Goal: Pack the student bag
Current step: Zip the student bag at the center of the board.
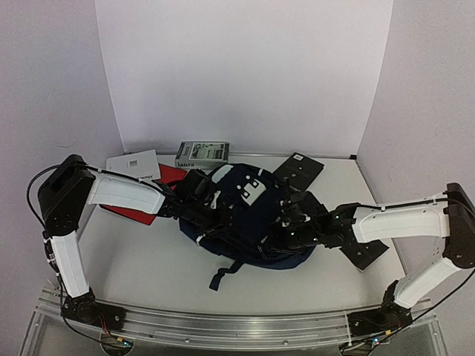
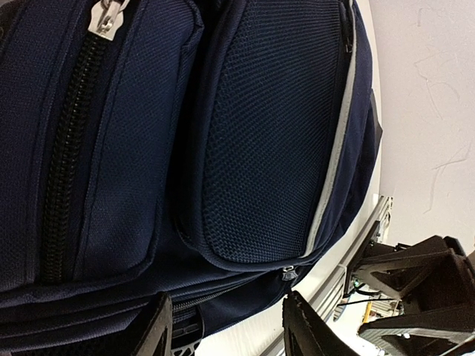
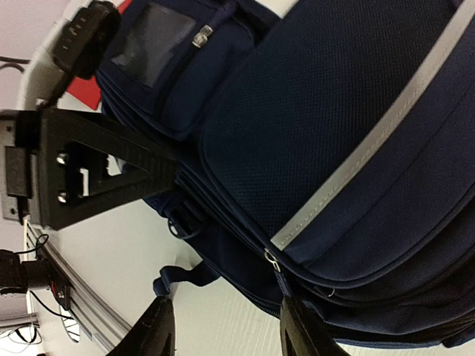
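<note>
Pale lilac walls close in a white table (image 1: 148, 259) on three sides, with a ribbed aluminium rail (image 1: 223, 322) along its near edge. At the middle of the table lies the student bag (image 1: 245, 215), a large navy-blue fabric backpack. Its navy front flap faces up and a dark strap (image 1: 223, 276) trails toward the rail.

A white left arm with black joints (image 1: 122, 191) reaches in from the left to the bag's left side. A matching right arm (image 1: 401, 221) reaches in from the right to its near right side.

In the left wrist view, the left gripper (image 2: 224, 297) has its two black fingers apart, framing the bag's lower seam and clamped on nothing. In the right wrist view, the right gripper (image 3: 223, 300) is likewise spread, its fingers either side of the bag's edge without gripping it. Whether any finger touches the fabric cannot be told.

One flat black panel (image 1: 299, 170) lies just behind the bag's far right corner. A second black panel (image 1: 365, 252) lies beside the bag under the right arm. A flat red folder (image 1: 132, 211) lies under the left arm, just beside the bag. A white booklet (image 1: 133, 165) sits near the back left corner. A small grey-and-white printed box (image 1: 202, 153) stands by the back wall.

A pale grey stripe (image 3: 371, 141) crosses the bag's mesh pocket, ending at a small metal zipper pull (image 3: 271, 259). A silver zipper pull (image 2: 104, 21) tops a black-toothed zip.
</note>
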`<state>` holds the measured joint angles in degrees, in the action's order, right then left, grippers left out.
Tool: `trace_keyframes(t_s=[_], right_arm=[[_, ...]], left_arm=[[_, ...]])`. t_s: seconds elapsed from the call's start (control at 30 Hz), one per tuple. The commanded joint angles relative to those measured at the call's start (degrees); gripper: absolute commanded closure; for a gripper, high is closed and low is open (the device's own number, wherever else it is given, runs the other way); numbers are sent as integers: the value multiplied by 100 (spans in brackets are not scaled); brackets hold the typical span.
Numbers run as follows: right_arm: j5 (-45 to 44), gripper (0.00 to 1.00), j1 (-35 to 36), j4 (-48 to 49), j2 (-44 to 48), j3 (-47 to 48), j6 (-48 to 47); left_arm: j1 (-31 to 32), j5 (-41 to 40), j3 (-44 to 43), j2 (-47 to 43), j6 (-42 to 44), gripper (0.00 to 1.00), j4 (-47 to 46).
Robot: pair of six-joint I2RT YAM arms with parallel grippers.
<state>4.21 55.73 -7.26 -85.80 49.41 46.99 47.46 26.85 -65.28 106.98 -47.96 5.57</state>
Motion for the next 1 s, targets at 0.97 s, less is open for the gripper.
trace_keyframes(t_s=[0.97], right_arm=[[-1223, 83, 530, -338, -1435, 617, -154]], left_arm=[[0, -31, -328, 776, -249, 79, -577]])
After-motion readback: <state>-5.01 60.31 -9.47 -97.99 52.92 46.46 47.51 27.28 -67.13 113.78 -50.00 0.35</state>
